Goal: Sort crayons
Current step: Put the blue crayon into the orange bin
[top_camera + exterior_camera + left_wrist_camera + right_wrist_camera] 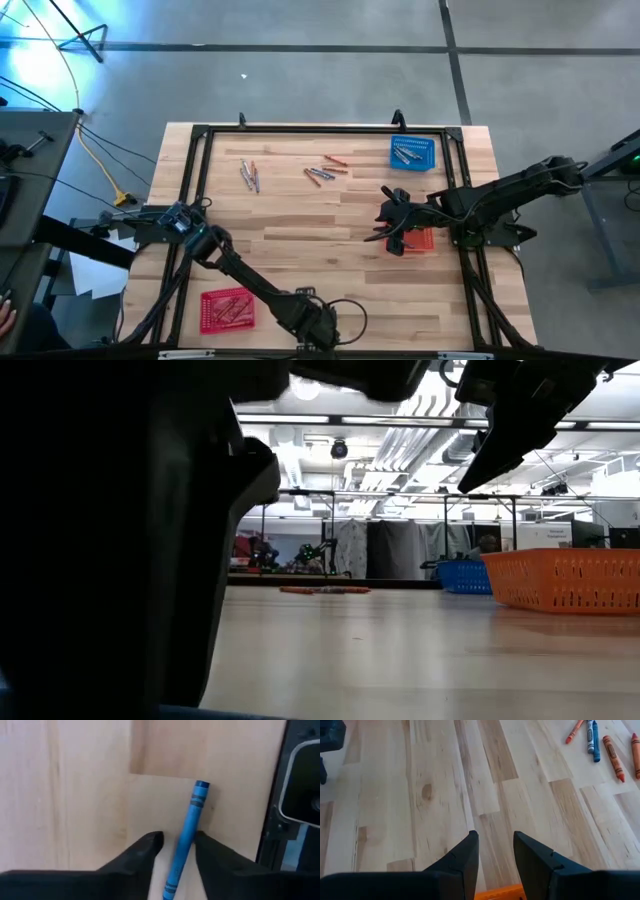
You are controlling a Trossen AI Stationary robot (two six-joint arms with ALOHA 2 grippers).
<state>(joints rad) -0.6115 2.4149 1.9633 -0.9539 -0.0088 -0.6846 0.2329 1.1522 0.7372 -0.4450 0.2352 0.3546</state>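
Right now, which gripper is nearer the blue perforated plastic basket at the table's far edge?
Right. The right gripper hovers by the orange basket at the right; the left gripper is across the table, straddling a blue crayon.

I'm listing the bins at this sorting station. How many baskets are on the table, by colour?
Blue basket: 1
Red basket at the left: 1
Orange basket at the right: 1
Total: 3
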